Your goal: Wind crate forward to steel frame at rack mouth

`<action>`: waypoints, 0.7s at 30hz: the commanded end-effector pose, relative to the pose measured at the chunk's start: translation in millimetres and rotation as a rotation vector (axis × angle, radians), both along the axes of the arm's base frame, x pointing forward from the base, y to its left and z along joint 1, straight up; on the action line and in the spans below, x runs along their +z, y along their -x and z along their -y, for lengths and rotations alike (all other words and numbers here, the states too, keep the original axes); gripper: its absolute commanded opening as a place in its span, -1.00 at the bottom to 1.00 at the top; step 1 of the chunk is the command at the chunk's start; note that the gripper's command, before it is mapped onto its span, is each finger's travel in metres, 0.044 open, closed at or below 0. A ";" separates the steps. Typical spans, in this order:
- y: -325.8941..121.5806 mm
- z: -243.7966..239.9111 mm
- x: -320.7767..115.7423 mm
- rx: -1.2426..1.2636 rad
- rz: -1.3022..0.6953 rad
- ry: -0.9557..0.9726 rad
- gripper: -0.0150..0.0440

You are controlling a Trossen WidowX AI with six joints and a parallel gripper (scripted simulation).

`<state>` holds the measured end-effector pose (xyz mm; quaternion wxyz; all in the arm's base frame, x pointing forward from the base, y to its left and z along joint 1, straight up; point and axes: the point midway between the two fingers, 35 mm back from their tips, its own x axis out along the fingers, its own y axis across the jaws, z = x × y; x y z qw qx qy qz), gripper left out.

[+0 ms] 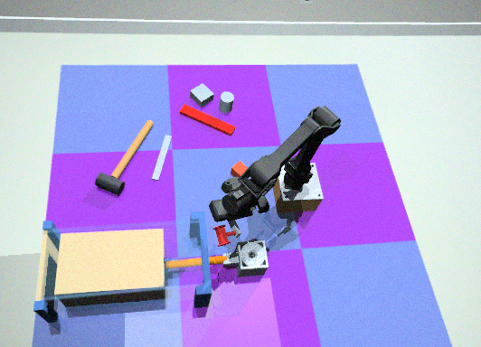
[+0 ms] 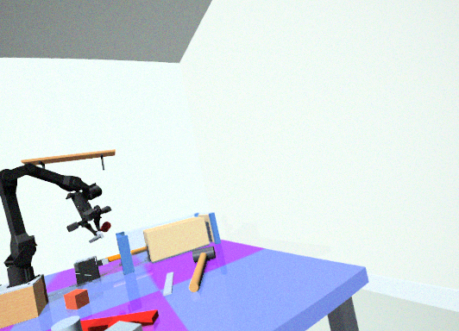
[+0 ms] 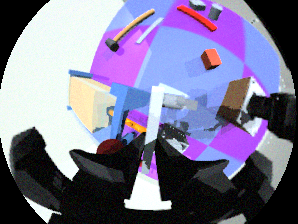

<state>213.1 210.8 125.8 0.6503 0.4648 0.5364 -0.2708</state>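
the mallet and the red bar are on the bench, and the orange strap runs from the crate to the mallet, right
Not quite: the orange strap runs from the crate to the winch, as the top view shows. The rest stands.

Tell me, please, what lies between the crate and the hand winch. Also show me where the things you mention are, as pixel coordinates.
An orange strap [image 1: 187, 262] [image 2: 113, 258] spans from the crate [image 1: 110, 261] [image 2: 176, 238] towards the winch [image 1: 252, 258] [image 2: 87, 271], passing the blue frame [image 1: 204, 252] [image 2: 123, 253]; the top view shows this best.
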 end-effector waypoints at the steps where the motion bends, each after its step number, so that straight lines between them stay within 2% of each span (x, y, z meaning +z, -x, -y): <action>1: -1.1 -0.4 3.1 -0.007 0.067 -0.035 -0.49; 21: -0.8 -0.4 2.8 -0.012 0.362 -0.178 -0.49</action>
